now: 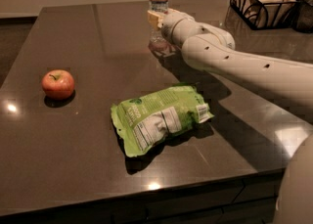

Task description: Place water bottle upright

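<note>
The water bottle (158, 0) stands upright at the far middle of the dark table (98, 37). It is clear and ribbed with a white cap. My gripper (156, 21) is at the bottle's lower half, reaching in from the right on the white arm (230, 56). The gripper hides part of the bottle's lower body. The bottle's base shows just below the gripper, at the table surface.
A red apple (57, 84) sits at the left. A green snack bag (159, 118) lies flat in the middle front. A black wire basket (261, 3) stands at the back right. The table's front edge (146, 201) runs along the bottom.
</note>
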### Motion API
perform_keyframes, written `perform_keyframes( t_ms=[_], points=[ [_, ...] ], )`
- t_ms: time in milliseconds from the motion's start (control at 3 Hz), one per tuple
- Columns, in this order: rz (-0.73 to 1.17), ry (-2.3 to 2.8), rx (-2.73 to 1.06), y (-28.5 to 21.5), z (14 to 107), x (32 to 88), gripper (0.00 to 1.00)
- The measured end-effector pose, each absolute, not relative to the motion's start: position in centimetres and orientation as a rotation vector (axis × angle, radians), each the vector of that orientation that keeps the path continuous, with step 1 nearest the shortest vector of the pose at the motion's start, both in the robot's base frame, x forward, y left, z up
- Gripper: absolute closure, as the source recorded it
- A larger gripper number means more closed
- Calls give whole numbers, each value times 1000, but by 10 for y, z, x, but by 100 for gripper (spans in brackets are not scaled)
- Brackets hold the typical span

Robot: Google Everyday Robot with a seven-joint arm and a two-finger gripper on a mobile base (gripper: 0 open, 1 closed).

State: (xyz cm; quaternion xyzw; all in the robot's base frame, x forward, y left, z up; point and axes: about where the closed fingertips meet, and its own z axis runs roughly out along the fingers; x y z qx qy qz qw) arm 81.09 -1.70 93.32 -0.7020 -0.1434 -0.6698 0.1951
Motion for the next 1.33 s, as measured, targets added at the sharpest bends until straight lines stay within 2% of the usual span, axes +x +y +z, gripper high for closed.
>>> perform_keyframes(
  t_ms=[1333],
  points=[
    [-1949, -519, -1883, -10, 923, 803, 100]
  ],
)
